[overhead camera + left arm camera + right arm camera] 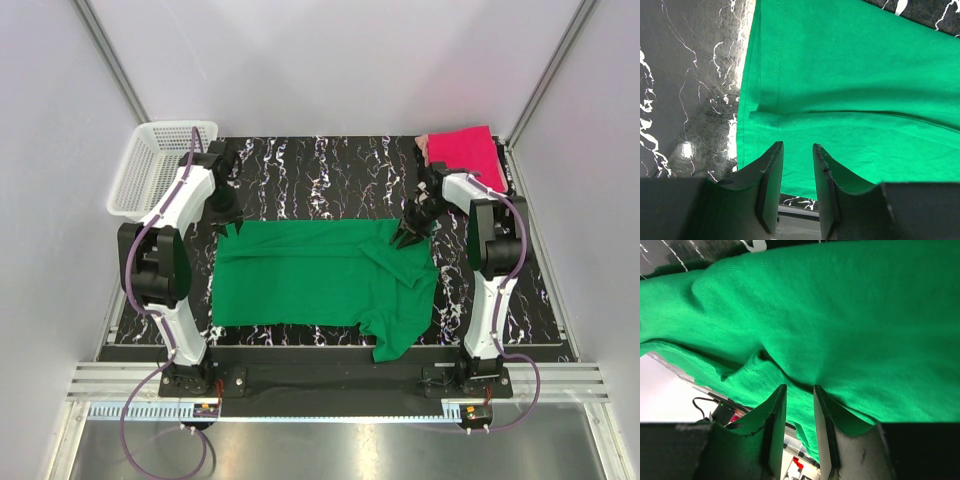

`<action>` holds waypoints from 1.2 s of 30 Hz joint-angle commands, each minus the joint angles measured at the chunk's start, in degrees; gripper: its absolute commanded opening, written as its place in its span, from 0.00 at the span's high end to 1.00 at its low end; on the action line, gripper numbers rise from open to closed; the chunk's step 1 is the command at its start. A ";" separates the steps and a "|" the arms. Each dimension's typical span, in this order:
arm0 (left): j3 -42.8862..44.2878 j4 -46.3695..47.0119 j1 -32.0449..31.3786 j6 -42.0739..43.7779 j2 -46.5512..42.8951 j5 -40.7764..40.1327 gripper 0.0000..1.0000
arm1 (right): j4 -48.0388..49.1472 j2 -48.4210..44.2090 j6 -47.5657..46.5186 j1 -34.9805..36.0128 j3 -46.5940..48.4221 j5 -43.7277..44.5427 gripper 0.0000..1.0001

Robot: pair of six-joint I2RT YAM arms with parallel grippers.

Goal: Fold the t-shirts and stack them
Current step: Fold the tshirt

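Seen from above, a black table (320,170) veined with white fills the middle of the scene, with pale walls around it. At the far left corner sits a white mesh basket (130,185), tilted against the table's edge.

Just right of the basket, the left arm reaches forward, and the left gripper (226,222) hangs over the far left corner of the green t-shirt (310,275). In the left wrist view its fingers (771,175) stand slightly apart with a narrow gap between them. We see green cloth beyond the gap, and nothing that looks clamped in it. A stitched hem runs along the cloth's edge there, and a low fold ridge crosses just ahead of the fingertips.

The green t-shirt lies spread across the centre of the table, nearer the arms' bases than the far edge. Its left part is smooth and flat. Its right part is rumpled, and a sleeve trails toward the near edge.

The right gripper (408,238) is at the shirt's far right corner. In the right wrist view its fingers (776,415) are also a little apart, tips against wrinkled green cloth, with no fabric visibly pinched.

At the far right corner lies the pink t-shirt (463,152), folded into a compact block, well apart from the green one.
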 commanded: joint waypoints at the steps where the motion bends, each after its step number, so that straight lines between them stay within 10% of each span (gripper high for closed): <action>1: 1.26 0.53 -0.05 0.89 -0.07 -0.12 0.66 | 0.99 0.89 -0.19 0.22 2.67 -1.83 0.65; 16: 1.79 0.44 -0.05 0.62 0.64 -0.04 0.66 | 0.20 3.36 -1.60 0.74 3.12 -3.59 0.65; 26: 1.53 0.53 -0.05 0.36 0.55 0.05 0.66 | -0.42 1.43 -2.13 0.92 2.94 -5.08 1.00; 36: 1.09 0.70 -0.05 0.01 0.37 0.40 0.66 | -1.64 -1.91 -2.39 1.53 3.29 -6.40 1.00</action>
